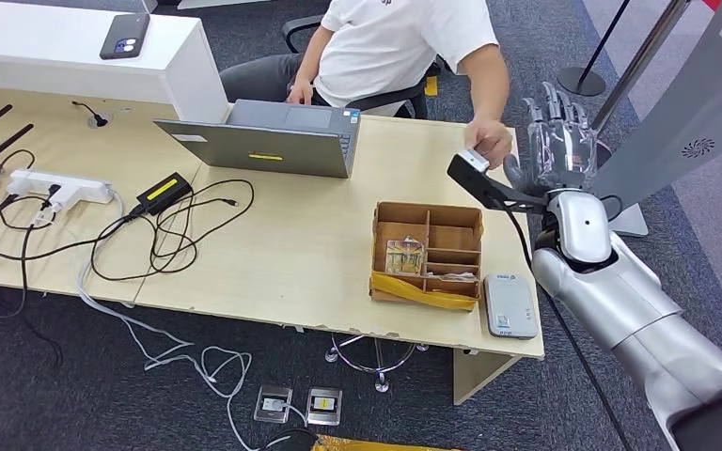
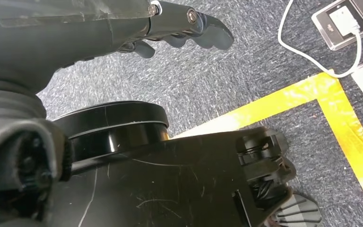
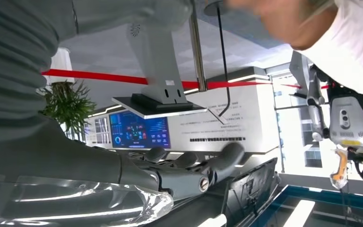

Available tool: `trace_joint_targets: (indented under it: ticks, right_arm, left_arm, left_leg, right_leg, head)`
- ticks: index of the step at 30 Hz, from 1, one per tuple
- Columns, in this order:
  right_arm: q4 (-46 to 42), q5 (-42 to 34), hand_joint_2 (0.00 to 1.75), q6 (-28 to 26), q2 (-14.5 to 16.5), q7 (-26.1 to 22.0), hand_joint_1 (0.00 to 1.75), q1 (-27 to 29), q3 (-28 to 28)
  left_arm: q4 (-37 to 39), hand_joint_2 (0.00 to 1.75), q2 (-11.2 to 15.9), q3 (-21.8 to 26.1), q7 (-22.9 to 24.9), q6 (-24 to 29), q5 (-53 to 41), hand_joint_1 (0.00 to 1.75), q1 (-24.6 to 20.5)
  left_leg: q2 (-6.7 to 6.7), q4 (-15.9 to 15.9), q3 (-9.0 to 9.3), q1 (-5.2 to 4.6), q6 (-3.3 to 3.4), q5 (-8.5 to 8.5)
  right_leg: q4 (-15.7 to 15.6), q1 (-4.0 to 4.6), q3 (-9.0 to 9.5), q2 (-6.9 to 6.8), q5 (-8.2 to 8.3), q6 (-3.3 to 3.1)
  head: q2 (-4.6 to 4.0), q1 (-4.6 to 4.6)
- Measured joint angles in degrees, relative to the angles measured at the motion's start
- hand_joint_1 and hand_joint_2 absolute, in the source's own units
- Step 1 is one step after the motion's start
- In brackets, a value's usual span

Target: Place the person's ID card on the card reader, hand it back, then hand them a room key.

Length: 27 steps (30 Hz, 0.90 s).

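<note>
My right hand is raised beyond the table's far right corner, fingers upright and apart, holding nothing. The person's hand reaches toward it, just beside my fingers; whether it holds a card I cannot tell. In the right wrist view my fingers lie stretched out, with the person's hand a blur. The grey-white card reader lies flat at the table's front right corner. A cardboard divider box beside it holds a small card-like item. My left hand hangs over the carpet, holding nothing.
A person in a white shirt sits behind an open grey laptop. A power strip, a black adapter and tangled cables cover the table's left. A phone lies on the white counter. A grey sign stand rises at right.
</note>
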Motion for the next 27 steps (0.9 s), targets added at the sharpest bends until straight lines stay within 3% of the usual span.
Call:
trace_joint_targets:
  ticks: [6,14,19,27]
  right_arm:
    - [0.2,-3.45,1.75,-4.9,-0.24,-0.27,0.0,0.04,0.18]
    - [-7.12,-17.68,1.75,-13.11,-0.86,-5.83,0.0,3.52,-2.78]
    - [-16.01,-21.06,1.75,-12.12,-2.85,-7.48,0.0,9.49,-4.69]
    - [-26.47,-21.12,1.75,-5.28,-5.9,-11.48,0.0,21.48,-6.16]
  left_arm:
    - [0.02,0.0,-0.11,0.02,-0.22,0.21,-0.53,0.0,0.01]
    - [0.04,0.0,-0.03,0.04,-1.84,0.72,0.85,0.0,0.76]
    - [0.04,0.0,0.17,0.06,-2.43,0.8,1.85,0.0,1.06]
    - [0.04,0.0,0.43,0.08,-2.98,0.83,3.29,0.0,1.27]
  left_leg:
    - [0.01,0.0,0.0,0.0,0.0,0.0]
    - [0.04,0.0,0.04,0.0,0.0,-0.01]
    - [0.03,0.0,0.05,0.02,0.0,-0.01]
    - [0.03,0.0,0.05,0.01,0.0,-0.02]
  right_leg:
    - [0.0,0.0,-0.01,0.01,0.0,0.0]
    - [-0.01,0.0,-0.01,0.07,0.0,0.0]
    - [-0.02,0.02,0.0,0.04,-0.01,-0.01]
    - [-0.05,0.02,0.01,0.03,-0.01,-0.01]
  head:
    - [0.0,0.0]
    - [0.0,0.01]
    - [0.0,0.01]
    - [0.0,0.01]
